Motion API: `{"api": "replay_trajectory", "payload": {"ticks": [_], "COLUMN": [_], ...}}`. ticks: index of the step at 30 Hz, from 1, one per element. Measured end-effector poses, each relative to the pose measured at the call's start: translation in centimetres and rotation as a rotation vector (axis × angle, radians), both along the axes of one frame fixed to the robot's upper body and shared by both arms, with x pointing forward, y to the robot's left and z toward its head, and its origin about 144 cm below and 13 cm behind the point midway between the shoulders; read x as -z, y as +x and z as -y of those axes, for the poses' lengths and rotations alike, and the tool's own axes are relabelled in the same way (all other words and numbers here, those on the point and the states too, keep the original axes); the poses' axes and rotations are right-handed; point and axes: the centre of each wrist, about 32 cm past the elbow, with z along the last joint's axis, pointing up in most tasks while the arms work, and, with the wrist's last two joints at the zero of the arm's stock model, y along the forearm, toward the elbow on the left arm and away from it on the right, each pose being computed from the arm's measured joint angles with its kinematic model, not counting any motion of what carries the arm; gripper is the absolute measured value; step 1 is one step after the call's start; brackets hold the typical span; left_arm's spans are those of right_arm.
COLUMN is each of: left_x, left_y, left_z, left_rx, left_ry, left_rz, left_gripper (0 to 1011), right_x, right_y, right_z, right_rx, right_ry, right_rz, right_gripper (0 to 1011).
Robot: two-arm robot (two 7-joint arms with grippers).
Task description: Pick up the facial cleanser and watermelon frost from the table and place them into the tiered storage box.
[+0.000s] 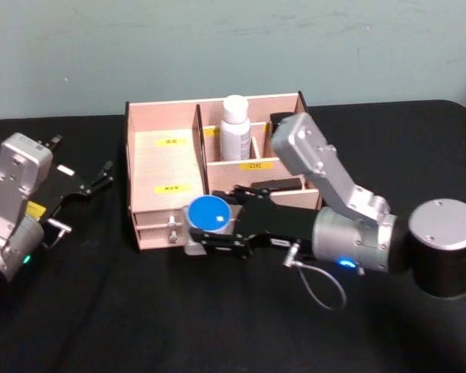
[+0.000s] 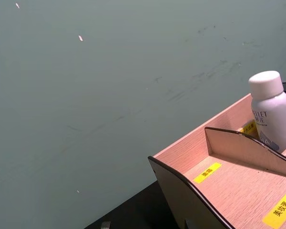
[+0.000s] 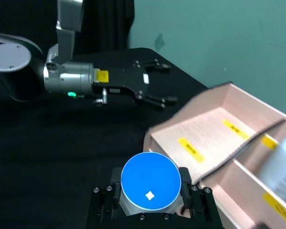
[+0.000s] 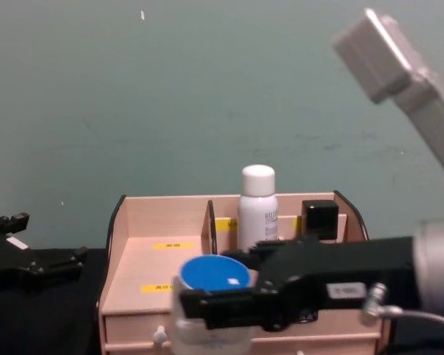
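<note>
The watermelon frost (image 1: 208, 212) is a small round jar with a blue lid (image 3: 150, 181). My right gripper (image 1: 210, 225) is shut on it, holding it just in front of the tiered storage box (image 1: 167, 167), above the box's front drawers (image 4: 159, 336). The facial cleanser (image 1: 235, 128), a white bottle with a white cap, stands upright in a rear compartment of the box (image 4: 257, 207) (image 2: 271, 112). My left gripper (image 1: 93, 183) is parked open left of the box, low over the table (image 3: 155, 83).
A black block (image 4: 320, 217) sits in the box's rear right compartment. The wide stepped shelf (image 2: 238, 191) on the box's left side holds nothing. Black cloth (image 1: 179, 311) covers the table. A teal wall (image 4: 207, 89) stands behind.
</note>
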Motion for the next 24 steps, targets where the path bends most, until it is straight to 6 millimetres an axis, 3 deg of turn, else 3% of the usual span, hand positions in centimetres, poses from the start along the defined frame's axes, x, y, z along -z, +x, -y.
{"api": "replay_trajectory", "payload": {"ticks": [9, 24], "left_x": [0.0, 0.0], "left_y": [0.0, 0.0], "left_z": [0.0, 0.0], "left_rx": [0.0, 0.0], "left_ry": [0.0, 0.0], "left_rz": [0.0, 0.0], "left_gripper": [1010, 1010], "right_x": [-0.6, -0.5], "right_y": [2.3, 6.7], "right_z": [-3.3, -5.2], "right_rx": [-0.02, 0.051], "right_ry": [-0.004, -0.012], "right_rz": [0.037, 0.093], "right_gripper": [729, 729]}}
